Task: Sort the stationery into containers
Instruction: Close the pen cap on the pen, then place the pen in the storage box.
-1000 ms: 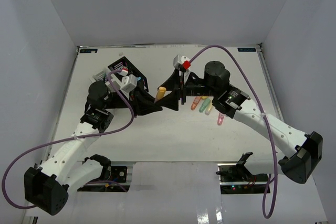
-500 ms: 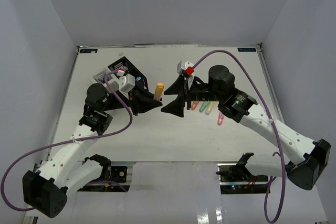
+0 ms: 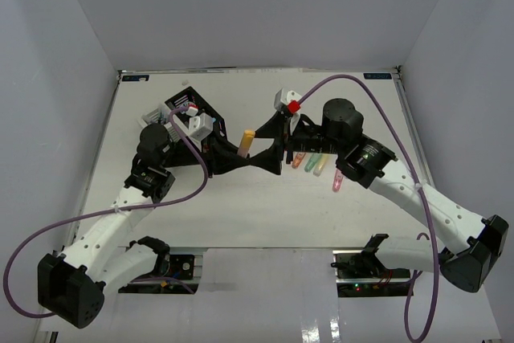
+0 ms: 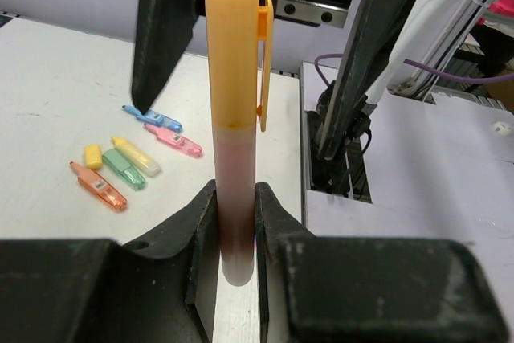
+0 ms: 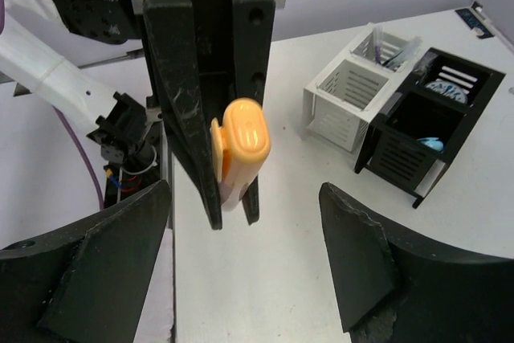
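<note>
An orange highlighter [image 4: 234, 118] stands upright between the fingers of my left gripper [image 4: 236, 234], which is shut on its lower end. In the top view the highlighter [image 3: 247, 140] hangs above mid-table, and my right gripper [image 3: 270, 150] faces it with its jaws wide apart. In the right wrist view the right gripper [image 5: 243, 214] is open around empty space just short of the highlighter [image 5: 242, 146]. The containers [image 5: 401, 110], two white and two black, stand behind it; they also show at the back left [image 3: 183, 106].
Several highlighters lie on the table right of centre: orange [image 4: 98, 186], green [image 4: 123, 169], yellow [image 4: 136, 154], pink [image 4: 173, 140] and blue [image 4: 152, 116]. Pens [image 5: 393, 46] stand in a white compartment. A blue-white tub [image 5: 446, 86] sits in a black one.
The right gripper's jaws have spread wider; it backed off the orange highlighter and then closed in again. The left gripper has kept hold of the highlighter, now slightly tilted.
</note>
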